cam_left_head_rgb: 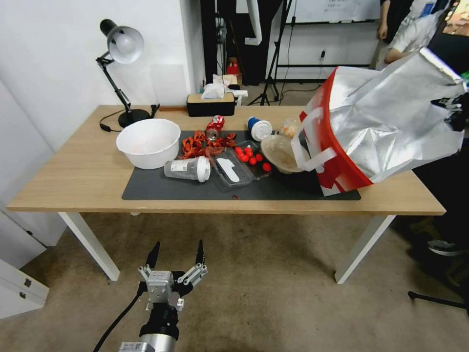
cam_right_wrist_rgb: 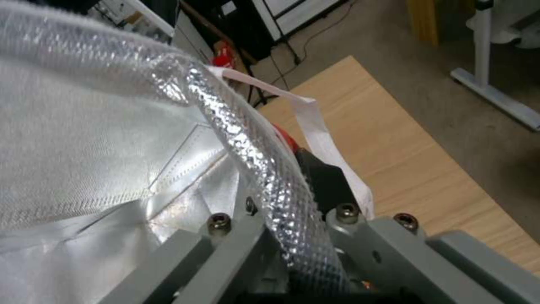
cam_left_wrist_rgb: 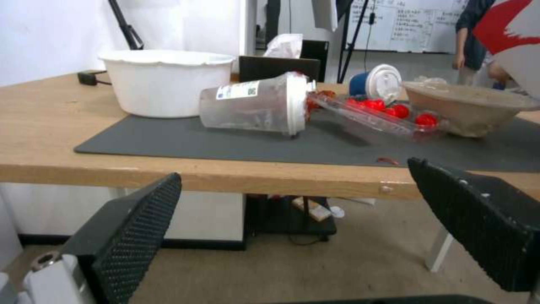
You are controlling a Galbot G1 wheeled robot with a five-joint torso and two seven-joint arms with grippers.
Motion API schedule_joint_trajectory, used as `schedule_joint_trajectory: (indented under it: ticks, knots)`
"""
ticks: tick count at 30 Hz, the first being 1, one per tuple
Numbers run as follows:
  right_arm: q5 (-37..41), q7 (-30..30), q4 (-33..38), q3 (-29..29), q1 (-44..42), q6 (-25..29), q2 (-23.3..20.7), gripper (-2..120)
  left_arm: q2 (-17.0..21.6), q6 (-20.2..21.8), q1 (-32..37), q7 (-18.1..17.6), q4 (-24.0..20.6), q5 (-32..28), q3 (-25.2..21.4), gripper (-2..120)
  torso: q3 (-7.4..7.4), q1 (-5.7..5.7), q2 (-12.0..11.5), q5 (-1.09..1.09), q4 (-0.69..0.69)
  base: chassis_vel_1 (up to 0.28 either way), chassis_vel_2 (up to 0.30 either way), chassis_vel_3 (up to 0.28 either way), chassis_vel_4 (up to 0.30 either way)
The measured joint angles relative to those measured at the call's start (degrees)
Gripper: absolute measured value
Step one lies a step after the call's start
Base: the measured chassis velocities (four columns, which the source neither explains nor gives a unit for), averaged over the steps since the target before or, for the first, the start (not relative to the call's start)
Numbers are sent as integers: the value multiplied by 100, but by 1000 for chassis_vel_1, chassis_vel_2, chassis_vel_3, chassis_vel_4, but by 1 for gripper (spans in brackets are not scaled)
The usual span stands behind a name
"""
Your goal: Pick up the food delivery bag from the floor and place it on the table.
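Observation:
The food delivery bag [cam_left_head_rgb: 391, 122] hangs tilted over the right end of the table [cam_left_head_rgb: 73, 181], its silver foil lining facing me and a red lower corner touching the dark mat [cam_left_head_rgb: 161, 188]. My right gripper [cam_left_head_rgb: 457, 110] holds the bag's upper rim at the far right. In the right wrist view it [cam_right_wrist_rgb: 292, 198] is shut on the foil rim [cam_right_wrist_rgb: 247, 139], with a white handle [cam_right_wrist_rgb: 309, 114] beside it and the table [cam_right_wrist_rgb: 405, 156] below. My left gripper [cam_left_head_rgb: 177, 254] hangs open and empty over the floor [cam_left_head_rgb: 268, 293], just in front of the table's edge [cam_left_wrist_rgb: 168, 179].
The mat carries a white bowl [cam_left_head_rgb: 148, 142], a fallen clear cup [cam_left_head_rgb: 188, 168], a clear tray [cam_left_head_rgb: 234, 168] with red balls, a brown bowl [cam_left_head_rgb: 278, 152], a blue cup [cam_left_head_rgb: 259, 128] and a can [cam_left_head_rgb: 214, 126]. A lamp [cam_left_head_rgb: 122, 49] and tissue box [cam_left_head_rgb: 211, 102] stand behind.

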Motion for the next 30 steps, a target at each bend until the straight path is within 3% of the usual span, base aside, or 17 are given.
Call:
schedule_joint_trajectory:
  ticks: [22,30]
  knots:
    - [-387,116,-405,-1353,1484,-140,237,0,52,7,-128,-26,35,-97,-38,100,0,0,0,-1,-1,0,0,0,0]
    - [-503,288,-677,-2197,2157,-298,501,0,51,34,-152,-33,39,-124,-59,100,0,0,0,0,1,0,0,0,0]
